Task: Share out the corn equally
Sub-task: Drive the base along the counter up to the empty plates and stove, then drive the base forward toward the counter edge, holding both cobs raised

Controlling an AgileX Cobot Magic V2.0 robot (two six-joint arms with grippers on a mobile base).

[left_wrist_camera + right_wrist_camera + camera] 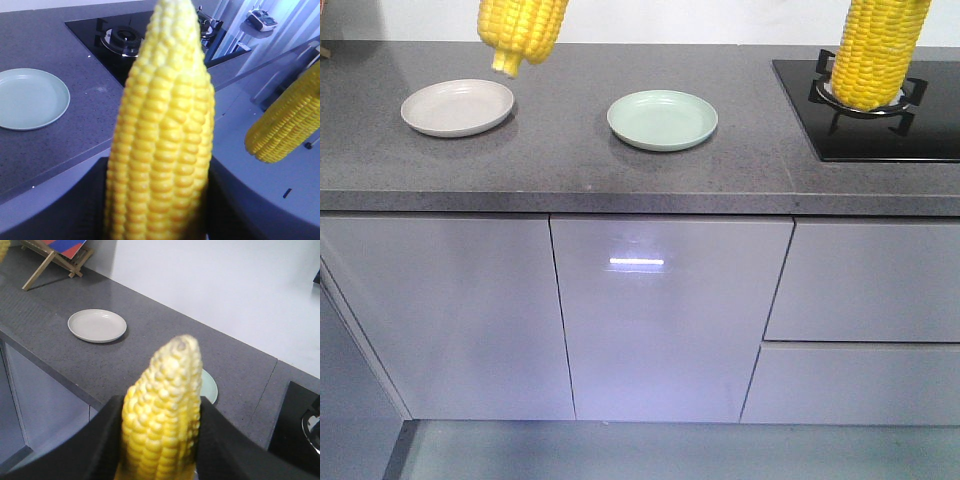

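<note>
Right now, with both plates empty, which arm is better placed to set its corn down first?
Left, probably. The left cob hangs close by the beige plate; the right cob is over the stove burner, further from the green plate.

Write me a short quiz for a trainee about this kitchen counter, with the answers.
1. True or false: the round beige plate and the round pale green plate both hold no corn.
2. What is at the grey counter's right end? A sink; B black glass hob; C wooden board.
3. How many yellow corn cobs are gripped?
Key: 1 true. 2 B. 3 two: one cob in the left gripper, one in the right gripper.
</note>
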